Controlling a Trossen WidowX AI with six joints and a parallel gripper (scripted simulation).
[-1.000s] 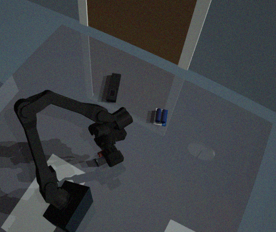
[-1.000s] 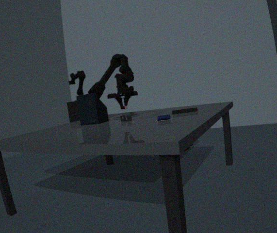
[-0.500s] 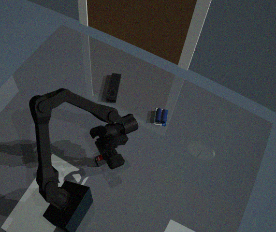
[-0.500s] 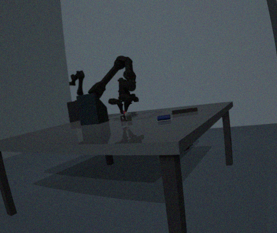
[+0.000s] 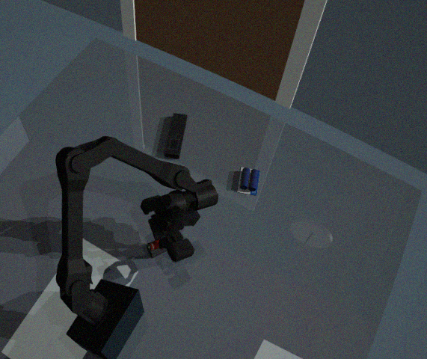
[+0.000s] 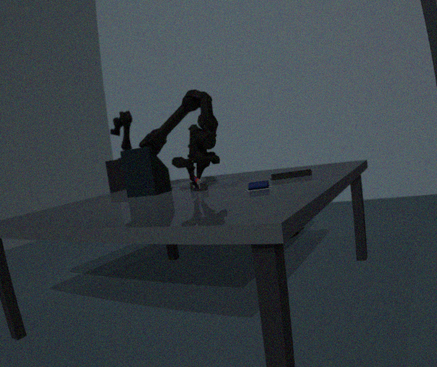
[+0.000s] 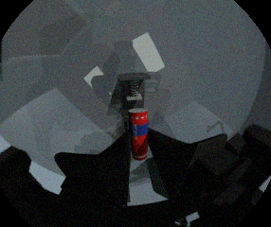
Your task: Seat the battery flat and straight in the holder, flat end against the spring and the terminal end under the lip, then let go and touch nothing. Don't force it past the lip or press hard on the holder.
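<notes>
The red cylindrical battery with a blue band (image 5: 153,245) (image 6: 197,180) (image 7: 139,134) is pinched in the black two-fingered hand (image 5: 164,241) (image 6: 197,180) (image 7: 138,131), so the fingers are only a little apart, one on either side of it. In the wrist view it's right around the middle of the frame, pale end up toward the coiled metal spring of the dark holder (image 5: 157,250) (image 6: 203,186) (image 7: 135,77). From the top that's left of center, lower half. Too dark for me to say if the battery touches the holder yet, but it's definitely not let go.
</notes>
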